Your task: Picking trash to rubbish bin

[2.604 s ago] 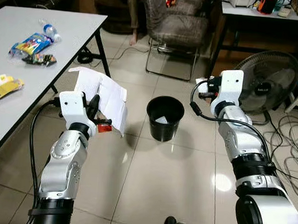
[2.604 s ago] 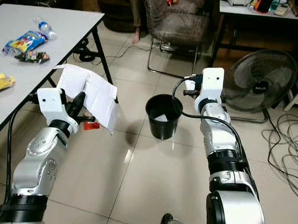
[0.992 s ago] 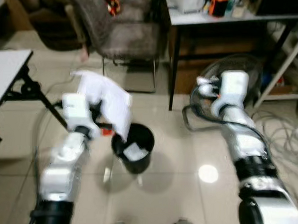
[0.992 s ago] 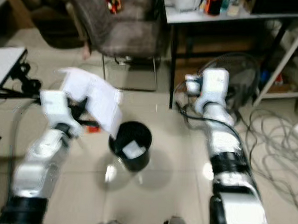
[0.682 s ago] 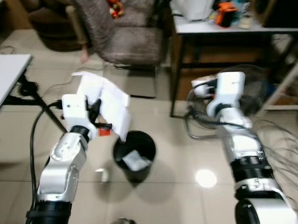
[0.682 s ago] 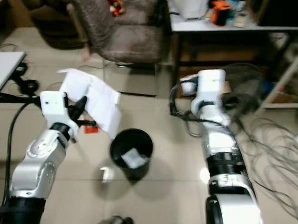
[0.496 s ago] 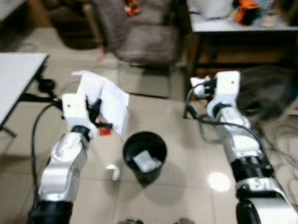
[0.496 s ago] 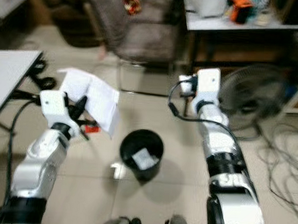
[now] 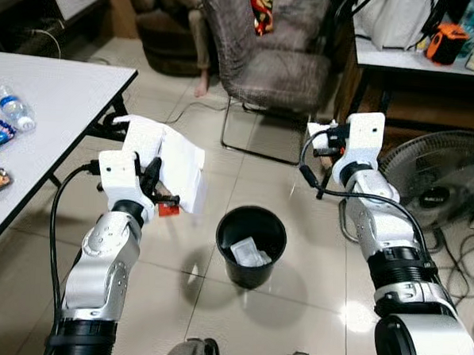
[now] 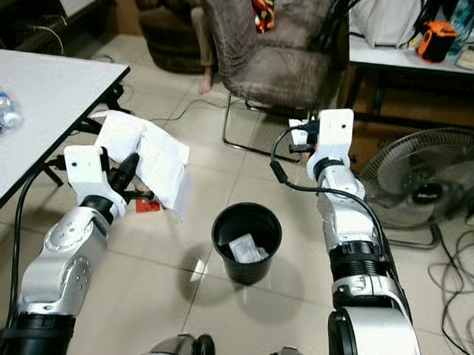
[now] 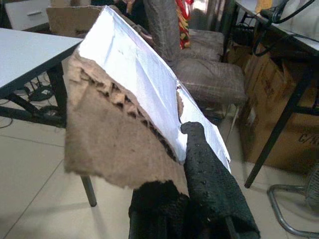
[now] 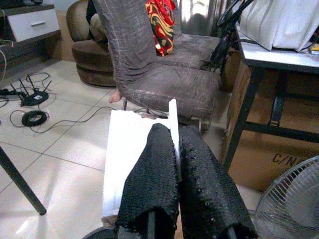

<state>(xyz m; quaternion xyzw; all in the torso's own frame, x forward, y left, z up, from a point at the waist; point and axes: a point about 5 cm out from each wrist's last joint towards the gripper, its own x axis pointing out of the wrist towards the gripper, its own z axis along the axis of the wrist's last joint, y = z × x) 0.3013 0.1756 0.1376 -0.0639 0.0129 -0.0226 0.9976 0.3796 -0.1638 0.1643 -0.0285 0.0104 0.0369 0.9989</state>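
A black rubbish bin (image 9: 249,272) stands on the tiled floor between my two arms, with crumpled white paper (image 9: 247,253) inside it. My left gripper (image 9: 152,175) is shut on a torn piece of cardboard (image 9: 174,165), white on one face and brown corrugated on the other (image 11: 107,144). It holds the piece upright, to the left of the bin and above floor level. My right gripper (image 9: 322,139) is raised behind and to the right of the bin. It is shut on a thin white flat scrap (image 12: 124,154), pinched between its black fingers (image 12: 149,184).
A white table (image 9: 58,96) on the left carries a water bottle (image 9: 13,107) and snack packets. A grey chair (image 9: 279,64) stands behind the bin, a floor fan (image 9: 432,181) to the right, and a desk (image 9: 410,59) behind it. A person's leg (image 9: 200,44) shows by the sofa.
The whole view has swung and steadied as the camera moved. Both grippers keep their pieces in the same raised pose. The bin now sits nearer, between the arms.
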